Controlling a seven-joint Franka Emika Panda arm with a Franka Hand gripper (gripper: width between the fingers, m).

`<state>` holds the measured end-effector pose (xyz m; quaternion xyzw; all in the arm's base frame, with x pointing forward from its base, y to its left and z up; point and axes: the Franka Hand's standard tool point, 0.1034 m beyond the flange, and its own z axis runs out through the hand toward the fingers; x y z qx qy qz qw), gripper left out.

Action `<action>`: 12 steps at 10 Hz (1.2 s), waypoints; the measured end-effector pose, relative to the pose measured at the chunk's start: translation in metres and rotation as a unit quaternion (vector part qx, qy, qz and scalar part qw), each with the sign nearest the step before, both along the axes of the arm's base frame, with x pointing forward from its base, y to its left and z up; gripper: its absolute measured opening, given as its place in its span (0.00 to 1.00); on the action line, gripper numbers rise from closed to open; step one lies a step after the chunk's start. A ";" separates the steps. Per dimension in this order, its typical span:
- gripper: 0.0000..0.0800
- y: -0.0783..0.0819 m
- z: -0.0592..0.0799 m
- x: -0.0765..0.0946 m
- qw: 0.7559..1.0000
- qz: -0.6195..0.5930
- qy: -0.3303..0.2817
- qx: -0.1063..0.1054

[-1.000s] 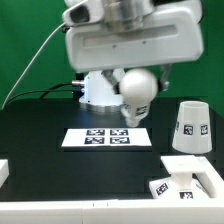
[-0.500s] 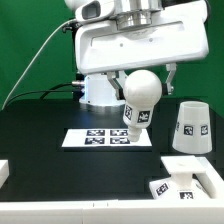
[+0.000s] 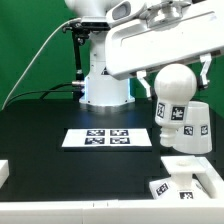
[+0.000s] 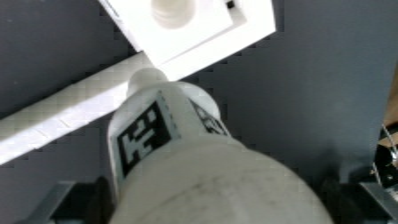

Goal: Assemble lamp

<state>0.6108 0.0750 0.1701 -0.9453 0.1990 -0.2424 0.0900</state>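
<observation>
My gripper is shut on the round head of the white bulb and holds it in the air, tagged neck pointing down. The bulb hangs over the flat square base, which lies at the front of the exterior view's right. The cone shade stands upright just behind the bulb, partly hidden by it. In the wrist view the bulb fills the space between the jaws of the gripper. Beyond its neck lies the base with its round socket.
The marker board lies on the black table towards the middle. The arm's white pedestal stands behind it. A white block sits at the exterior view's left edge. A white rail runs beside the base.
The arm has carried the bulb from above the marker board towards the exterior view's right. The bulb now hangs in front of the shade, over the base. The grip is unchanged.
</observation>
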 end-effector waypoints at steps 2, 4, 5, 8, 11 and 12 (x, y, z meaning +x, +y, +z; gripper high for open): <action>0.72 0.000 -0.003 -0.002 1.000 0.000 0.003 -0.001; 0.72 0.000 -0.004 -0.002 1.000 0.000 0.004 -0.001; 0.72 -0.010 -0.004 0.000 1.000 0.007 -0.005 -0.010; 0.72 -0.003 -0.004 0.002 1.000 0.000 -0.020 0.022; 0.72 0.025 -0.016 -0.005 0.999 0.004 0.003 0.042; 0.72 0.024 -0.016 -0.005 0.999 0.004 0.003 0.041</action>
